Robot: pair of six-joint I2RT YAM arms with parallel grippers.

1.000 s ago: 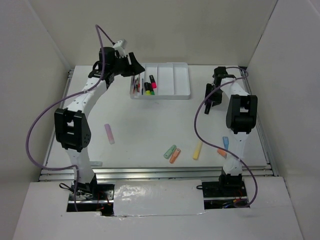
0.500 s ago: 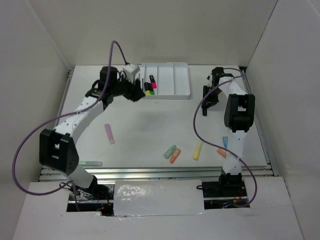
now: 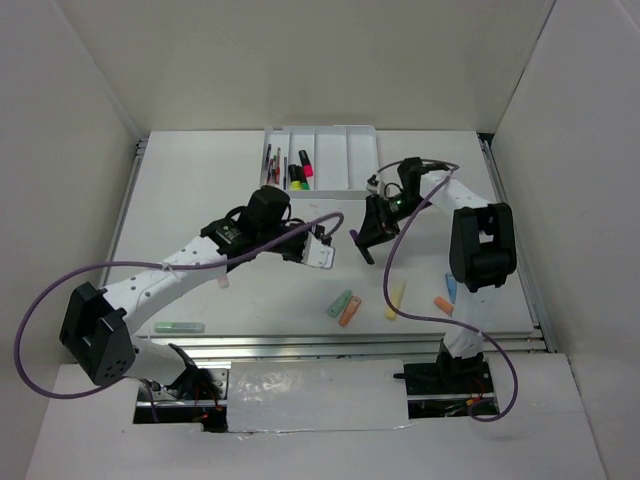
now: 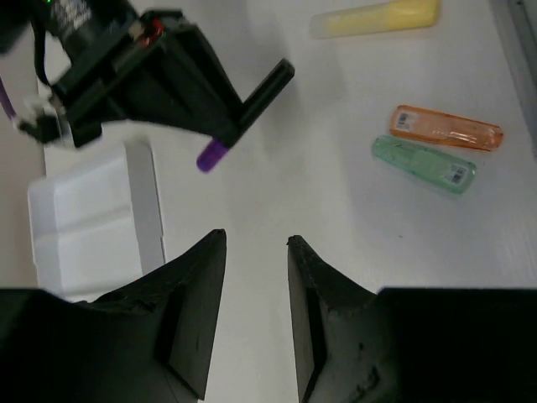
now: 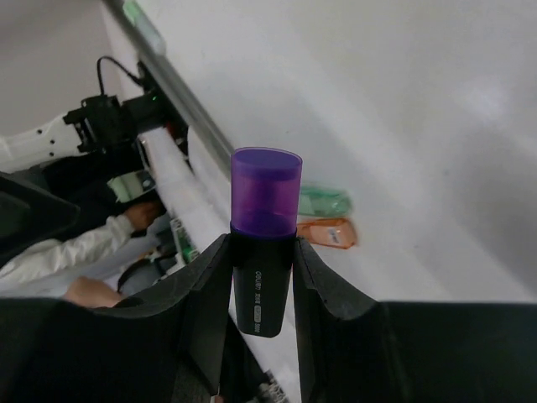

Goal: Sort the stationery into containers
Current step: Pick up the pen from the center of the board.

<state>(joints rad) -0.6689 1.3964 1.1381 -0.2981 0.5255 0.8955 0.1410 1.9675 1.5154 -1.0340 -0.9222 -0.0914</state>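
My right gripper (image 5: 262, 242) is shut on a black highlighter with a purple cap (image 5: 267, 189), held above the table just in front of the containers, a white four-compartment tray (image 3: 357, 160). From above, the right gripper (image 3: 368, 232) sits at mid-table with the purple cap (image 3: 353, 236) pointing left. My left gripper (image 4: 256, 239) is open with only bare table between its fingers. It hovers (image 3: 322, 250) close to the left of the right gripper. The left wrist view shows the held highlighter (image 4: 211, 155) and the tray (image 4: 92, 218). Pens (image 3: 271, 163) and highlighters (image 3: 300, 172) lie in the tray's left compartments.
Loose on the table lie a green marker (image 3: 340, 303), an orange one (image 3: 350, 312) and a yellow one (image 3: 396, 298). A small orange piece (image 3: 443, 305) and a blue one (image 3: 451, 285) lie by the right arm. A mint marker (image 3: 180, 327) rests near the front edge.
The left arm swung from the tray's left end down to mid-table and its jaws narrowed. The right gripper moved from the back right leftward to the centre.
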